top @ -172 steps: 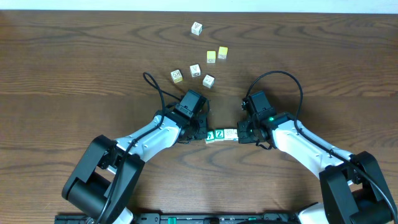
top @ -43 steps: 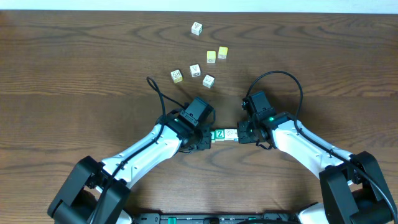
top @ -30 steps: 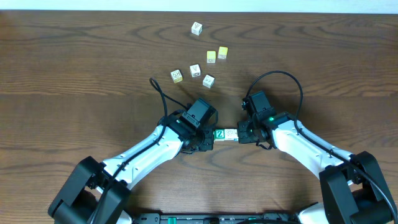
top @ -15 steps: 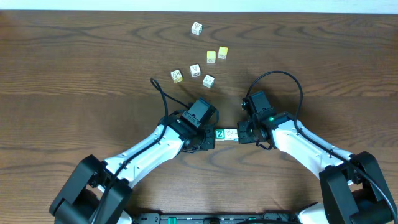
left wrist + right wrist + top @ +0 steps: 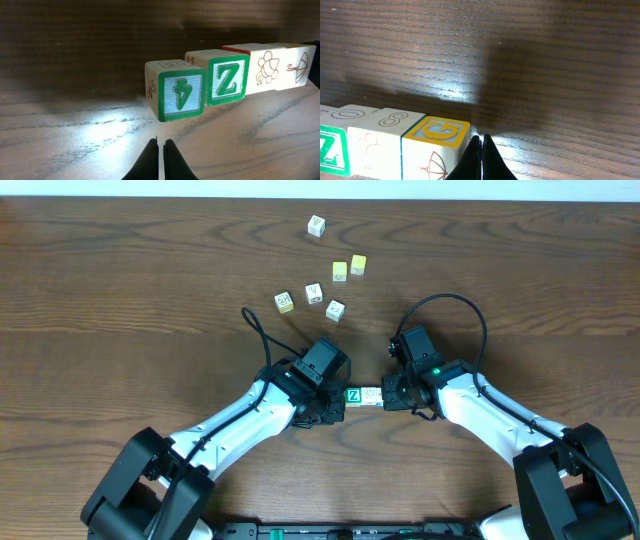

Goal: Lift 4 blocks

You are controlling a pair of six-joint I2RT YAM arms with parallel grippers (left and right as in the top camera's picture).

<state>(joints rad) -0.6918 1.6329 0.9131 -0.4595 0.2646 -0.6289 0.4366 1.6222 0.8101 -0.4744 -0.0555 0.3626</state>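
Wood-grain tabletop carries the row of four small alphabet cubes I have to lift. I use the green-faced Z cube as my landmark. Touching it on the left gripper's side is a second green-faced cube with a green figure. On its other side come a white cube with reddish print, then a pale cube with a yellow G on top. The left gripper has its fingers pressed together into one point just short of the outer green cube. The right gripper is likewise pinched to a point beside the G cube, holding nothing. The row's long axis runs straight from one gripper to the other through the Z cube, with the printed green faces turned toward the left wrist camera. My worry is buckling: the outer green cube sits twisted and slightly forward of the Z cube. An end-on squeeze could therefore hinge the line there and pop a cube out. Narrow closed tips pressing off-centre would make that worse, I judge. Spare loose cubes lie well beyond the Z cube, away from both arms.
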